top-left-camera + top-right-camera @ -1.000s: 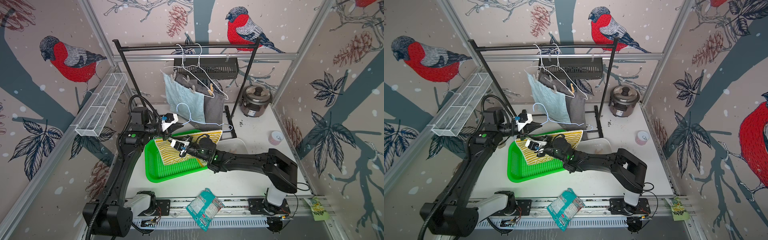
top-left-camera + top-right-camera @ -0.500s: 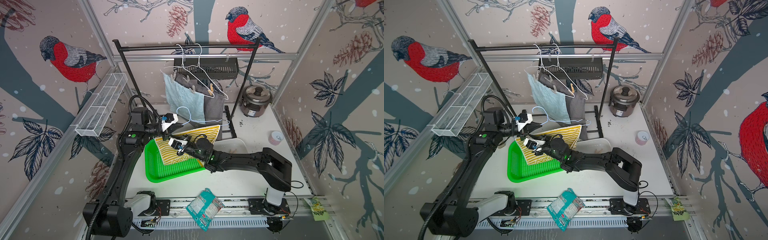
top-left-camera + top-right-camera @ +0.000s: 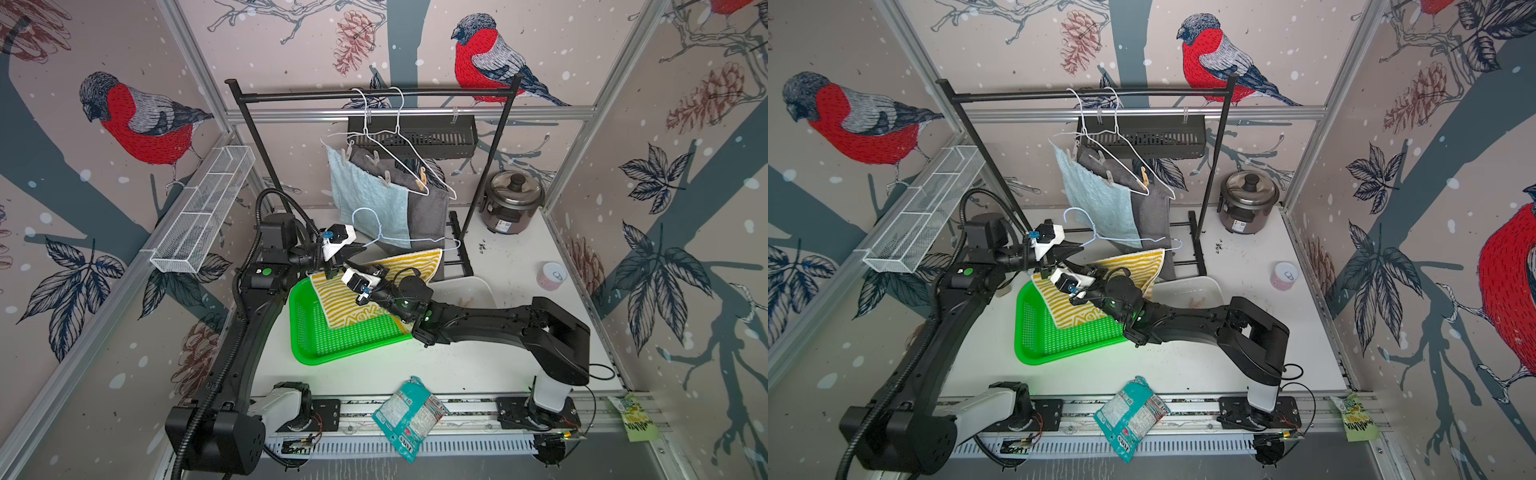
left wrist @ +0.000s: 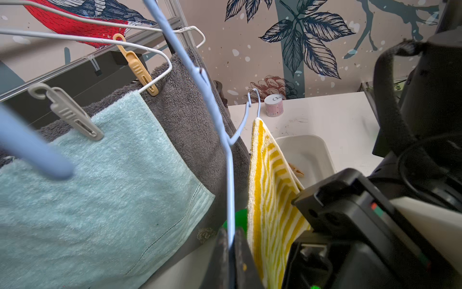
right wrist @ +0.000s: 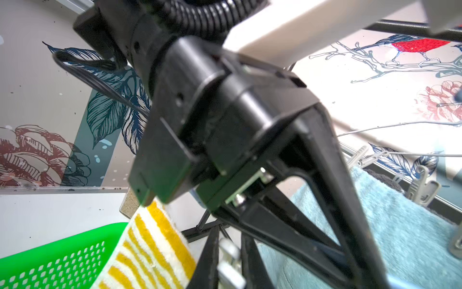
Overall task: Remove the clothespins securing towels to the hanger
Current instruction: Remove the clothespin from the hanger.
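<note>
The blue hanger [image 4: 229, 175] is seen in the left wrist view to be pinched between the fully closed fingers of the left gripper [image 4: 230, 237]. In both top views that grip is seen too, and the hanger's hook and shoulders are shown behind the green tray [image 3: 316, 345]. The yellow striped towel [image 3: 353, 299] is hung from that hanger, with its lower end laid in the tray.

In the right wrist view a pale clothespin [image 5: 228, 265] is held between the nearly closed fingers of the right gripper [image 5: 230, 240]. It is just beside the towel's upper edge and beneath the body of the left gripper. Whether it is clipped to the cloth cannot be told, and in the top views it is covered altogether.

The light blue towel [image 3: 365, 199] and the dark grey towel [image 3: 428, 208] are hung on white hangers [image 4: 75, 37] from the black rail [image 3: 299, 95]. They are pinned by several grey clothespins [image 4: 72, 115] and a tan clothespin [image 4: 137, 67], shown sharply only by the wrist cameras. A loose wooden clothespin [image 4: 296, 172] is seen in the white tub [image 4: 315, 147], near the tray.
</note>
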